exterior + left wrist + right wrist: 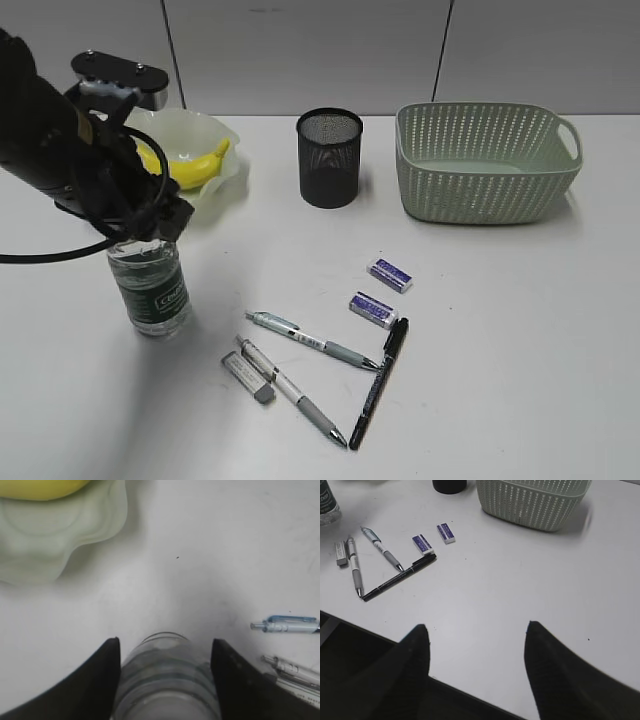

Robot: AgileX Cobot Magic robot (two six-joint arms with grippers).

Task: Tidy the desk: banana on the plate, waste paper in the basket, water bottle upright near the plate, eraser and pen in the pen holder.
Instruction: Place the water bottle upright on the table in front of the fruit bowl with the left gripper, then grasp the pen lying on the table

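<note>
Water bottle (pixel 150 290) stands upright near my plate (pixel 222 180), my left gripper (pixel 165 680) clamped around it, while my right gripper (pixel 476 652) hangs spread over the desk (pixel 530 590).

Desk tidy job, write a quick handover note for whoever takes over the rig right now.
Left pincer: around the upright water bottle, which stands near the plate; whether it grips is unclear.
Right pincer: open, empty, over the desk edge.
Done: banana on the plate.
Left: release bottle; three erasers and three pens into the pen holder.
Basket: no waste paper visible inside or on the desk.
</note>
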